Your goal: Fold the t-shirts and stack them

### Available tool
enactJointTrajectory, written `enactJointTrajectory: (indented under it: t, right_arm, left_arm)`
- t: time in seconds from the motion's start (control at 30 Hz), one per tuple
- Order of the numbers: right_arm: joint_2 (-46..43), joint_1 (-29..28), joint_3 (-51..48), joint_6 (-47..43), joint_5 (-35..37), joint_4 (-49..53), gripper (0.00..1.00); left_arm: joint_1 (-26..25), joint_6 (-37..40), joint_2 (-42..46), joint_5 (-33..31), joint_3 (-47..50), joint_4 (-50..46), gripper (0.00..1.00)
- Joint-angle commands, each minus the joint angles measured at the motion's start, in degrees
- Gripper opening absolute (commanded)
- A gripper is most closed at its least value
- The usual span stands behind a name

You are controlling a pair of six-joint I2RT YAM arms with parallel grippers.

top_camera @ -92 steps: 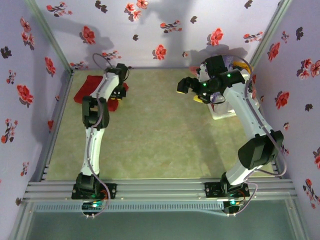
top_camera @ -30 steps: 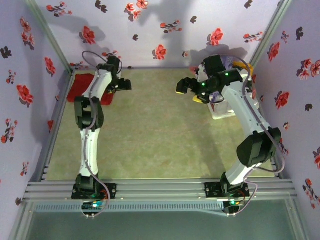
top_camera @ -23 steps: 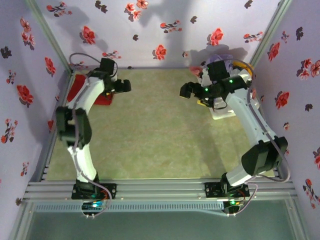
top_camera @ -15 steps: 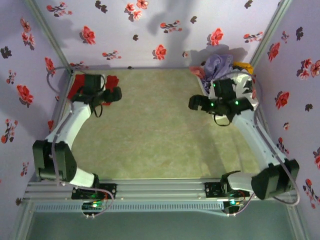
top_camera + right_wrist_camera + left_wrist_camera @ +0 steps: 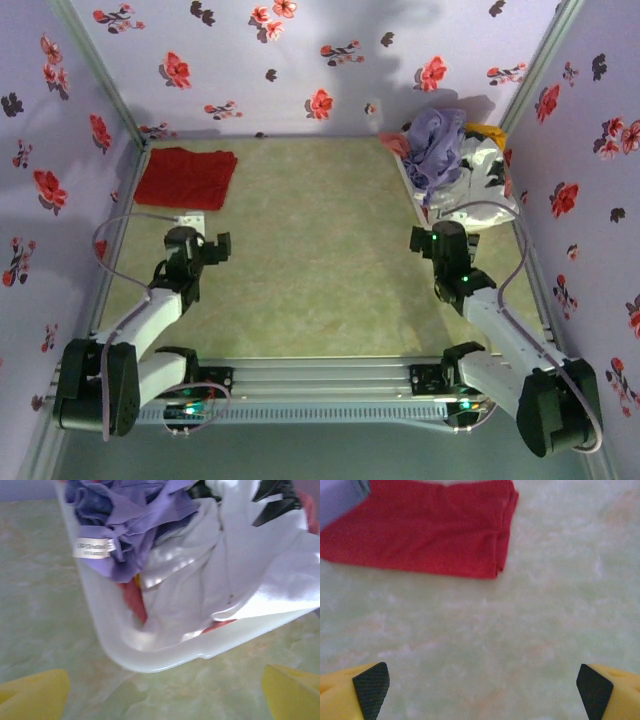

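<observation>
A deep red t-shirt (image 5: 185,177) lies folded flat at the table's back left corner, and in the left wrist view the red t-shirt (image 5: 420,527) lies well ahead of the fingers. My left gripper (image 5: 212,247) (image 5: 482,692) hangs open and empty over bare table, nearer than that shirt. A lavender t-shirt (image 5: 435,145) (image 5: 135,510) is heaped in the white basket (image 5: 455,215) (image 5: 165,662) at the back right, with pink (image 5: 393,143) and yellow-orange (image 5: 487,132) cloth beside it. Just short of the basket's near rim, my right gripper (image 5: 428,240) (image 5: 165,692) is open and empty.
White cloth with black marks (image 5: 482,170) (image 5: 240,570) fills the basket's right side, with reddish fabric (image 5: 134,600) under it. Flowered walls close in the table on three sides. The green mat (image 5: 310,250) stretches between the two arms.
Both arms have drawn back from the far end of the table and folded down low near their bases. The left gripper has come away from the red t-shirt, which now lies uncovered.
</observation>
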State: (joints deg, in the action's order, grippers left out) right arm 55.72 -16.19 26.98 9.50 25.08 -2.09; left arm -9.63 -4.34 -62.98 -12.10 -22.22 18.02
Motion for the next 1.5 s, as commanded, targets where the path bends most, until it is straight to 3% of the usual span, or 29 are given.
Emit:
enactJointTrajectory:
  t: [0.0, 0.2, 0.43, 0.77, 0.87, 1.03, 1.47]
  right_arm:
    - [1.39, 1.54, -4.35, -3.43, 5.04, -16.21, 0.99]
    - [7.64, 6.55, -8.73, -3.43, 1.62, -29.69, 0.99]
    - [21.41, 12.80, -9.23, -1.54, -0.53, -44.40, 0.99]
    - [28.43, 15.13, -9.60, -2.00, -9.00, -51.62, 0.99]
    - [32.01, 15.14, -9.33, -1.93, -8.30, -54.62, 0.99]
    - [32.34, 15.05, -4.82, -2.50, -10.00, -46.50, 0.99]
    - [32.90, 15.12, -3.57, -2.96, -11.44, -44.60, 0.99]
  left_arm:
    - [0.49, 4.68, -2.78, -3.09, 3.74, 16.36, 0.99]
    - [2.10, 8.80, -14.81, -5.53, 9.83, 42.74, 0.99]
    - [2.96, 9.33, -27.15, -2.87, 9.86, 53.54, 0.99]
    - [3.21, 9.19, -26.67, -2.40, 8.21, 49.91, 0.99]
    - [3.71, 8.54, -26.32, -2.48, 6.91, 46.97, 1.00]
    - [6.94, 3.93, -25.64, -2.93, 0.47, 34.86, 1.00]
    - [7.61, 3.30, -25.48, -2.05, 0.43, 34.62, 1.00]
